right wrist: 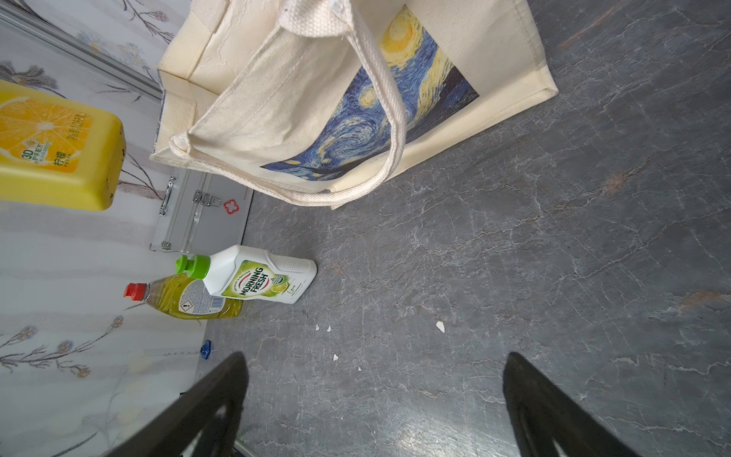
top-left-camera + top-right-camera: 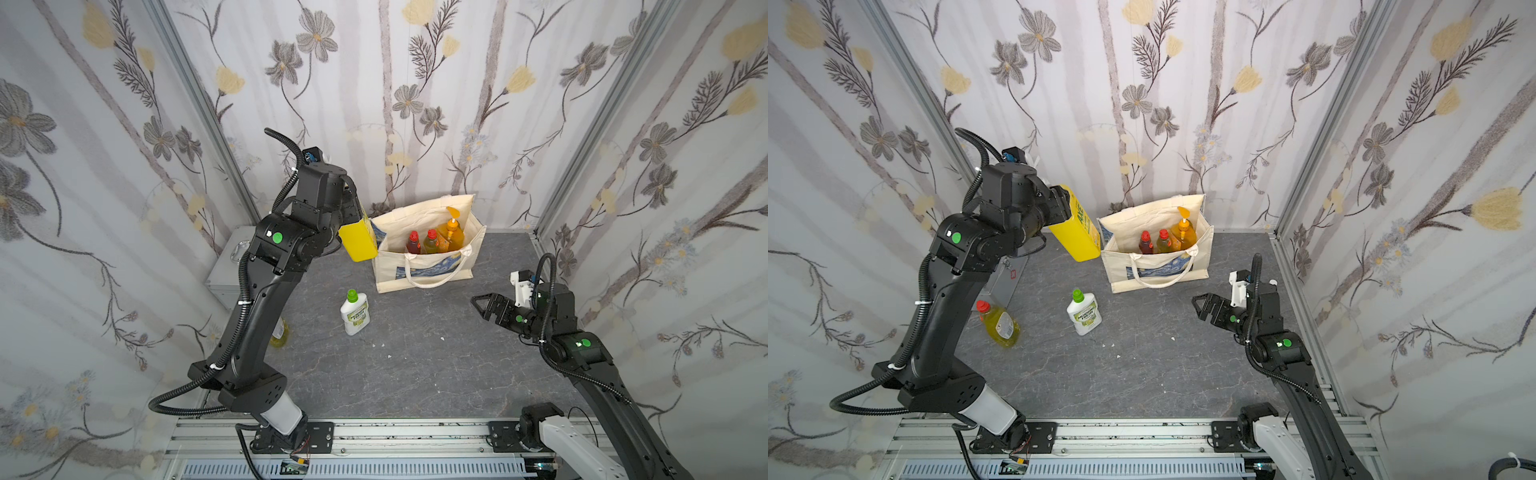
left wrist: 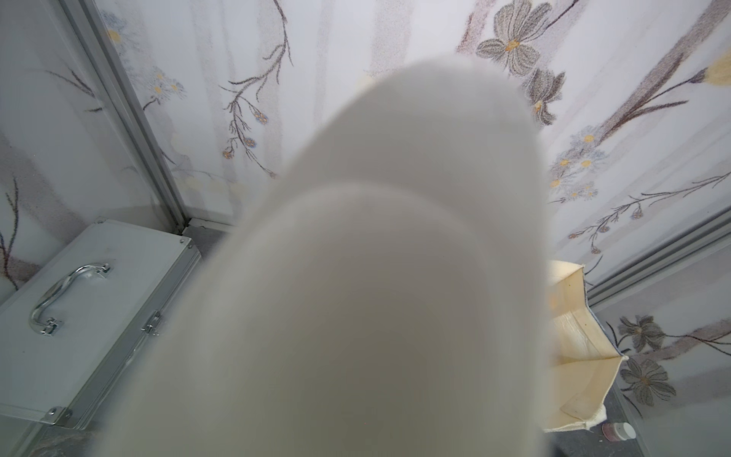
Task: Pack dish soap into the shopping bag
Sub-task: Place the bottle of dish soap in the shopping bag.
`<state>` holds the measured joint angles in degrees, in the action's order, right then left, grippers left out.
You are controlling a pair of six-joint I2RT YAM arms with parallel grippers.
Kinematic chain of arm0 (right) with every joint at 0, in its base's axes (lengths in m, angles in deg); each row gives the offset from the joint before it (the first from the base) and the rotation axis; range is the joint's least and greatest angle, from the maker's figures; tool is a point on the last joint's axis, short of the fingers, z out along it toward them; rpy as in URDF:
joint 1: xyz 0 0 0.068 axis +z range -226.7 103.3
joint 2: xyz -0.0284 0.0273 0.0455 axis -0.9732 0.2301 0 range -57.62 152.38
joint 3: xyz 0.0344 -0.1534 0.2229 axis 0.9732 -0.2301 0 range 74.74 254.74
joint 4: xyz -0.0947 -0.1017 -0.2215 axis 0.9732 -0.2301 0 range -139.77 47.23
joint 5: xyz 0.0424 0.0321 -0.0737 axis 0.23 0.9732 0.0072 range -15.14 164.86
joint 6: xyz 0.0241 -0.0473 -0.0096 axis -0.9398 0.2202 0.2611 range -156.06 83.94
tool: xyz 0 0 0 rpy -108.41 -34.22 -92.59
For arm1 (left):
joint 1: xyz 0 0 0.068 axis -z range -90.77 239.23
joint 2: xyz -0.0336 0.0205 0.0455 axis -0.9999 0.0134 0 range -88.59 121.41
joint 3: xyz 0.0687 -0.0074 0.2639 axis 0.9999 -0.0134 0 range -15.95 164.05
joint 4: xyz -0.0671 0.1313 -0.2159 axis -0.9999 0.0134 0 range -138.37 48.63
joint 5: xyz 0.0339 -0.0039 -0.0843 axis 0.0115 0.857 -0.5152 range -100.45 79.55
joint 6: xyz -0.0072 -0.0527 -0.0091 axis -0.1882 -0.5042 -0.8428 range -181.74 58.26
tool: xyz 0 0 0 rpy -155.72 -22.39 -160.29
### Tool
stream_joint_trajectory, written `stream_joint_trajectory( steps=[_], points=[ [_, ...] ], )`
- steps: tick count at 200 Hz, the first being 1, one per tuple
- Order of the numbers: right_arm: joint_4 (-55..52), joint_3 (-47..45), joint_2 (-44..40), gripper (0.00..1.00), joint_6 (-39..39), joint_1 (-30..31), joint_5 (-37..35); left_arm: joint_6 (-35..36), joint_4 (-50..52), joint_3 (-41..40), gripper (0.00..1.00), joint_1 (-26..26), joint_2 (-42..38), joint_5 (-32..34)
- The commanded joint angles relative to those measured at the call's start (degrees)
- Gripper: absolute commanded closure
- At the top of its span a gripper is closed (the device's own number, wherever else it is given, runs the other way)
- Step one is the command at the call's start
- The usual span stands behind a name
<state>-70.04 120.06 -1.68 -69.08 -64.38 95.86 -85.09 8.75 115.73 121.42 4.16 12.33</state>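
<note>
My left gripper is shut on the yellow dish soap bottle and holds it tilted in the air, just left of the shopping bag. Its blurred white pump fills the left wrist view and hides the jaws. In the bag stand a dark red bottle, a yellow-green bottle and an orange pump bottle. A white bottle with a green cap and a yellow-green one stand on the table. My right gripper hovers open at the right.
A silver metal case lies at the back left against the wall. A tiny pink bottle is to the right of the bag. Small white crumbs dot the grey table. Flowered walls close in three sides.
</note>
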Motion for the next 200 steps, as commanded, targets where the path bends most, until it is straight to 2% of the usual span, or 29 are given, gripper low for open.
stream_joint_trajectory(
  steps=[1, 61, 138, 200],
  points=[
    [1.7, -0.1, -0.1, 0.00, -0.4, 0.0, 0.6, -3.8, -16.9, 2.2, 0.64, 0.1, 0.4, -0.2],
    [1.6, -0.4, -0.4, 0.00, -0.4, -0.1, 0.5, -4.3, -16.9, 8.2, 0.65, 1.6, 6.4, -2.0],
    [0.9, -2.1, -1.8, 0.00, -0.3, -0.4, 0.5, -4.6, -16.0, 20.9, 0.66, 2.8, 16.2, -4.2],
    [0.5, -1.8, -1.8, 0.00, -0.3, -0.9, 0.4, -4.8, -18.5, 21.4, 0.66, 3.0, 19.1, -4.1]
  ],
)
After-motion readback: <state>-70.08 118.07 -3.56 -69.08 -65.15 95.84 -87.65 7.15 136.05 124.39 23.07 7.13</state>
